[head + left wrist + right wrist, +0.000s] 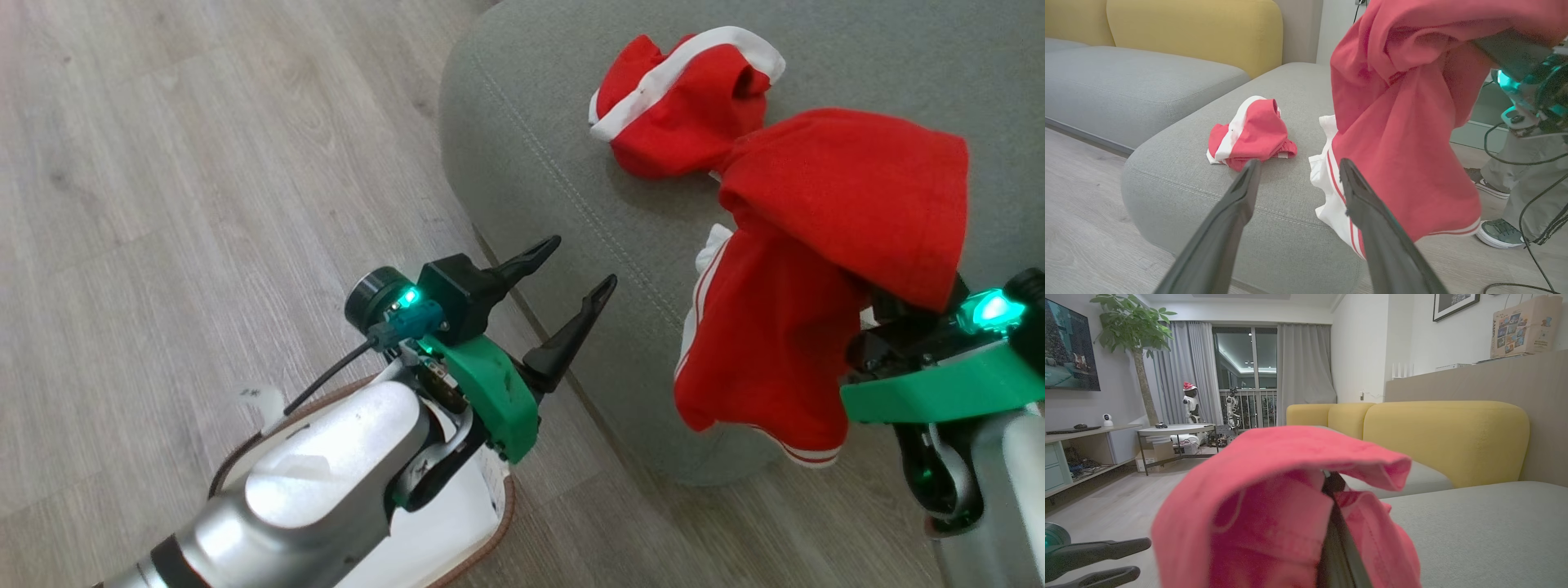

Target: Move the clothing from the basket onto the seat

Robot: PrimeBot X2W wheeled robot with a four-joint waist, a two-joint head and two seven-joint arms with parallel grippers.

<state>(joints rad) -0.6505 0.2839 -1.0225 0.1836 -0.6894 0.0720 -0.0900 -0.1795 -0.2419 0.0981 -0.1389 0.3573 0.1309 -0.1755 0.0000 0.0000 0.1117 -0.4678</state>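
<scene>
A: Okay, right gripper (1332, 490) status?
B: Pinching a red soft-fabric garment with white stripes (816, 245), which hangs over the front edge of the grey-green upholstered seat cushion (531, 147).
A: And left gripper (583, 261)?
B: Spread, empty, just off the seat's corner. Another red white-trimmed garment (686, 106) lies on the seat. The brown-rimmed rounded basket (506, 510) is on the floor near it.

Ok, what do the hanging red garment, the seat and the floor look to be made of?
The hanging garment: soft matte red fabric, probably a jersey knit; it drapes limply in folds. Seat: grey-green woven upholstery, matte, with a stitched seam. Floor: pale wood-look planks, grain and joints show; wood or laminate unclear.
</scene>
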